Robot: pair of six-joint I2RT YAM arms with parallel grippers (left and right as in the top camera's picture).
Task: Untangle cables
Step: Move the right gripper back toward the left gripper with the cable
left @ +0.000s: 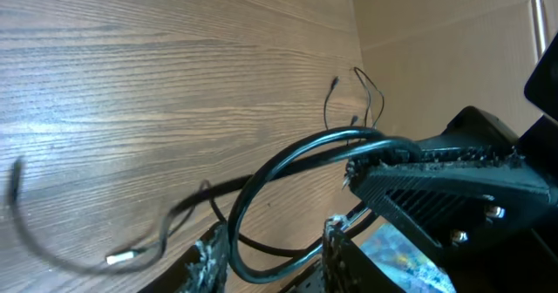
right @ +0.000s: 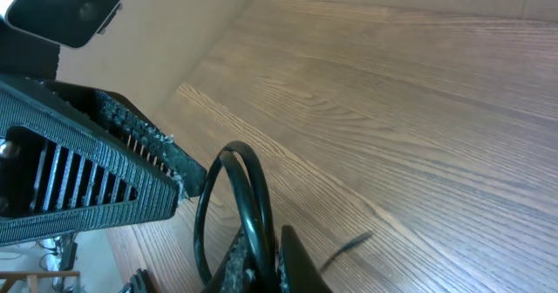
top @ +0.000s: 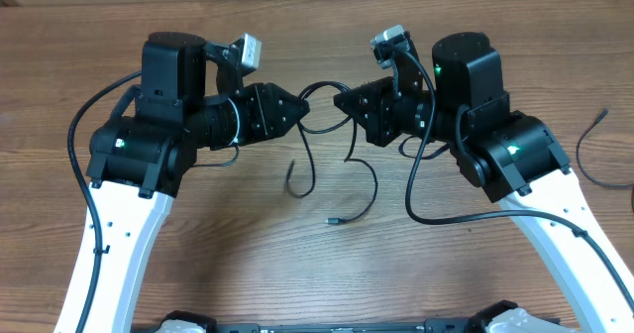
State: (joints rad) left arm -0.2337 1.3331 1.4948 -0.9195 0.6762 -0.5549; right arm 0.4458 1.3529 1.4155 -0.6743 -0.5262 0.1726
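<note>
- step in hand: mid-untangle, i judge. both of my grippers meet nose to nose at the centre of the table [top: 248, 264], and the knot is not yet worked free.
- right gripper [top: 340, 102]: jaws closed on the cables [left: 296, 149], pinching the loop where it rises from my fingertips in the right wrist view.
- left gripper [top: 300, 106]: jaws stand apart. the loop runs through the gap between my fingers [left: 209, 258], and i see no pinch on it.
- where the cables are: a short arc bridges my two grippers toward 12 o'clock. loose strands hang from it toward 6 o'clock, curling over the wood.
- small plug [top: 333, 220]: hangs in the air at 6 o'clock of the grippers, apart from both.
- lone cord [top: 591, 125]: lies near the 3 o'clock edge, well apart from the bundle.
- how the cables look: thin, black and glossy, springy enough to hold a round loop and far slimmer than my fingers. how many strands cross inside the loop i cannot tell.
- next move calls for: a firm right-hand hold, and a left-hand pick on one single strand. then a slow pull toward 9 o'clock, in my judgement, watching for the loop to tighten.
</note>
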